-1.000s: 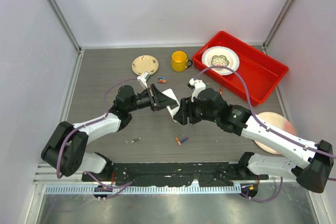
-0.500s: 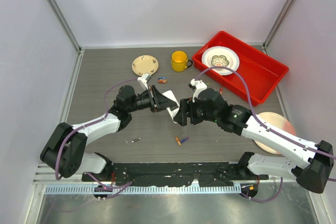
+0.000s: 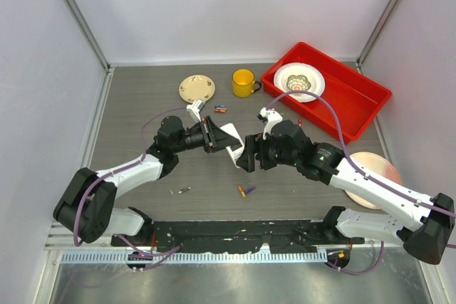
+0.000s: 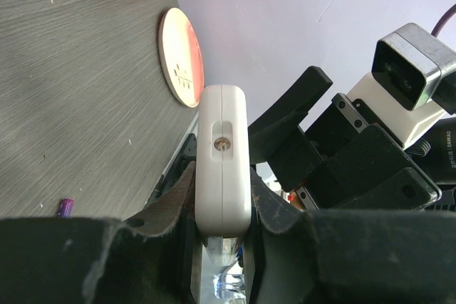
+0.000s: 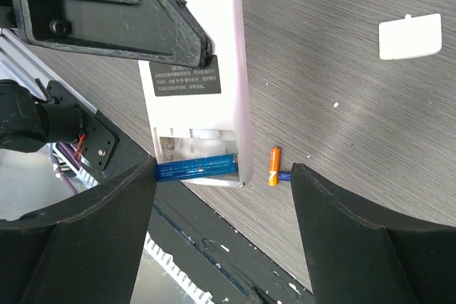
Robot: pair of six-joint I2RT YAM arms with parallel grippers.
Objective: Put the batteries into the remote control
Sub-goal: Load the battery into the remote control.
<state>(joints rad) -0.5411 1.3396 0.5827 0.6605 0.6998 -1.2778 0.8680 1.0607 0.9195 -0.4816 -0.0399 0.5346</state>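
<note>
The white remote control (image 3: 229, 137) hangs in the air between the arms, and my left gripper (image 3: 214, 135) is shut on its upper part. In the left wrist view both fingers (image 4: 274, 208) press the remote control (image 4: 223, 161) from the sides. In the right wrist view its open battery bay faces the camera. A blue battery (image 5: 196, 167) lies across the bay, its left end sticking out to my right gripper's left finger. My right gripper (image 5: 224, 197) stands open around the remote's end. An orange battery (image 5: 273, 166) lies on the table just beside it.
Loose batteries lie near the front (image 3: 246, 190) and by the yellow mug (image 3: 244, 82). The white battery cover (image 5: 410, 36) lies on the table. A red tray (image 3: 356, 105) with a plate stands at the back right. A small plate (image 3: 197, 88) sits left of the mug, and another plate (image 3: 381, 172) lies at the right.
My right gripper's jaws have spread wider at the remote's lower end. The left arm and the remote have stayed where they were.
</note>
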